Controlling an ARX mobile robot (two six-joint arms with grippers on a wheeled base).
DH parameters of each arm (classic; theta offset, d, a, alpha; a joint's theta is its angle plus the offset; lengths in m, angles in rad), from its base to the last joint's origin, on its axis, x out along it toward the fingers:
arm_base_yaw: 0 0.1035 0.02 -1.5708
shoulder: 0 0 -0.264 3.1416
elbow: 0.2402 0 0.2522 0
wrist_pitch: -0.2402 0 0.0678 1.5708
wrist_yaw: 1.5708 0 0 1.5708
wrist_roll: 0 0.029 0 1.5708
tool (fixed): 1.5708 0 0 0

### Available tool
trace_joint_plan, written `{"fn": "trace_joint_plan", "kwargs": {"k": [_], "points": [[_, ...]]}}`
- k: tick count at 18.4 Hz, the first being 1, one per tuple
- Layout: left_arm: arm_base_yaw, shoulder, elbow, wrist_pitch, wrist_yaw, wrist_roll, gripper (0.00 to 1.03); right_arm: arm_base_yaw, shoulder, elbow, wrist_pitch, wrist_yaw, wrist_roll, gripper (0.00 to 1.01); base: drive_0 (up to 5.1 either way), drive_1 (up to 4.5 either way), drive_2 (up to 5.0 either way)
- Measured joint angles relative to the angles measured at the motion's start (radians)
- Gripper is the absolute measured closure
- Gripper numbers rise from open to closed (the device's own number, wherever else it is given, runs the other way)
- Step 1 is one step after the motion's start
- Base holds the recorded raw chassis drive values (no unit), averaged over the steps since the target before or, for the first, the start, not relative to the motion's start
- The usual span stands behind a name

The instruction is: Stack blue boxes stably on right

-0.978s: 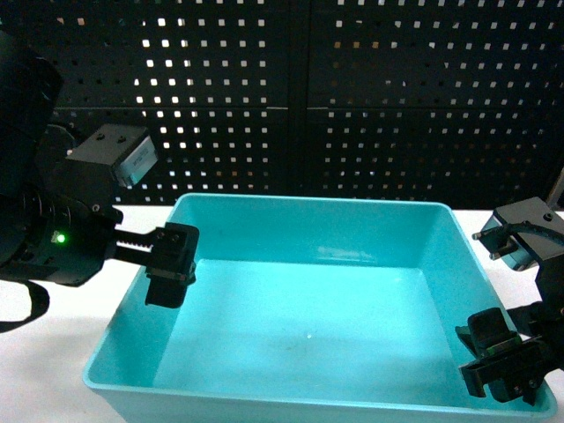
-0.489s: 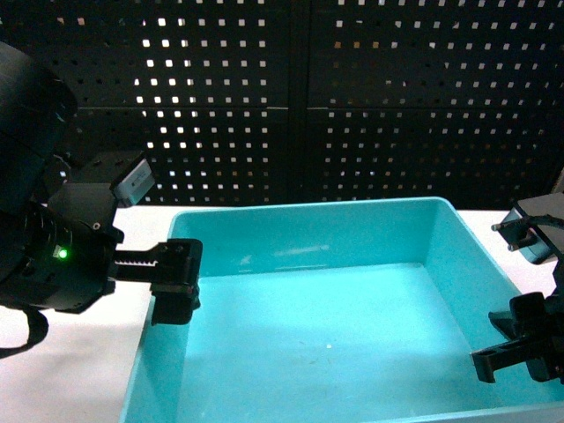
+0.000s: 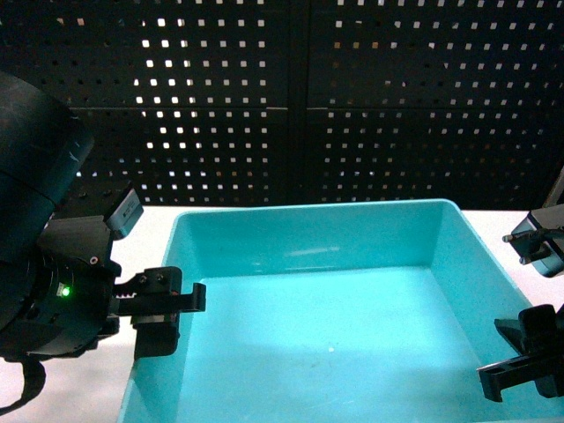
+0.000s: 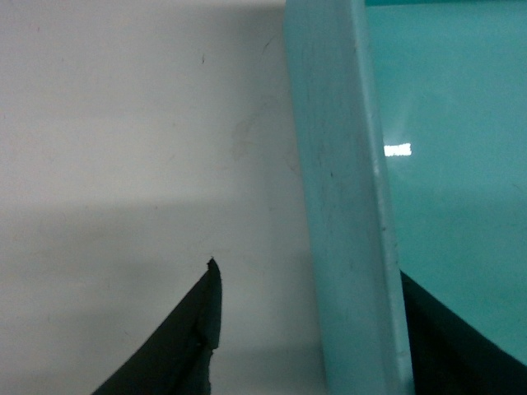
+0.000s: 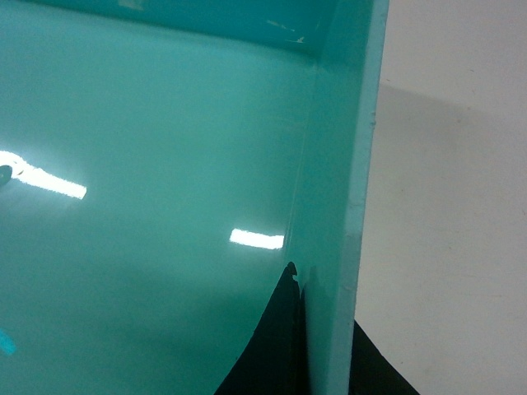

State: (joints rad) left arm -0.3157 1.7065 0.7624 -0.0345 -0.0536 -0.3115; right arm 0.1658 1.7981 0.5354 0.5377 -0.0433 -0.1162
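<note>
The blue box (image 3: 335,291) is sitting lower and more level in the head view than a second ago, toward the table's (image 3: 79,388) near edge. The left gripper (image 3: 167,304) is still closing on one side rim and the right gripper (image 3: 520,357) is clamping the other, so the box is not yet held on both sides.

blue box (image 3: 352,238); turquoise tub; upright; open top; nothing inside

Near end of the blue box (image 3: 317,238) below the frame edge.

turquoise box (image 3: 326,264), black perforated panel (image 3: 352,97)
</note>
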Motion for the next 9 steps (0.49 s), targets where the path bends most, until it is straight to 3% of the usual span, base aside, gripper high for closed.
{"fn": "trace_joint_plan", "kwargs": {"k": [5,6,9], "points": [[-0.011,0.024,-0.029,0.047,0.027,-0.039,0.88,0.021,-0.005,-0.022,0.023,0.01,0.0,0.99,0.0,0.0,0.0],[-0.011,0.037,-0.029,0.053,0.041,-0.064,0.98,0.025,-0.005,-0.029,0.037,0.012,0.001,0.99,0.0,0.0,0.0],[-0.021,0.039,-0.041,0.085,0.031,-0.101,1.01,0.023,-0.005,-0.045,0.064,0.011,0.005,0.99,0.0,0.0,0.0]]}}
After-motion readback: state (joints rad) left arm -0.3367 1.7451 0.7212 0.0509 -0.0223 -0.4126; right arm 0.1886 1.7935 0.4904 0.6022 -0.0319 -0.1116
